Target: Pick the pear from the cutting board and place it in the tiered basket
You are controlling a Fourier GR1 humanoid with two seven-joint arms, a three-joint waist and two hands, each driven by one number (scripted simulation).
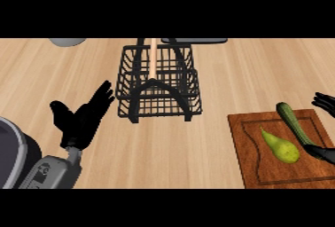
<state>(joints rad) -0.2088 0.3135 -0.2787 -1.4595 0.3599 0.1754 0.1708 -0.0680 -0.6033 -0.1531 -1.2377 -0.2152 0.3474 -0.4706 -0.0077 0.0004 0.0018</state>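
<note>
Pear point(281, 146) lies on the cutting board point(252, 170), roughly mid-board, stem end toward the board's far edge; a cucumber point(292, 120) lies just beside it on the side nearer the board's right edge, slanting leftward toward the middle of the far edge; can't tell if the two touch. Board sits at the counter's point(196, 155) near-right part; the black wire tiered basket point(157, 84) stands well apart, toward the far edge, w/ a wooden handle down its centre. Right hand point(322, 153) shows only at the view's right edge, dark fingers over the board's right edge close to the cucumber's near end & beside the pear; open or curled — can't tell; it holds nothing as far as shows. Left hand point(82, 117) rests open near the counter's left, fingers up & spread, left of the basket. Judgement: pick not yet made. Risks: cucumber crowds the pear's right flank, so a grasp coming from that side could knock or catch the cucumber instead; the pear is tapered & rounded so may roll when nudged; at the basket, the wire arch & handle could snag the hand on the way in.
</note>
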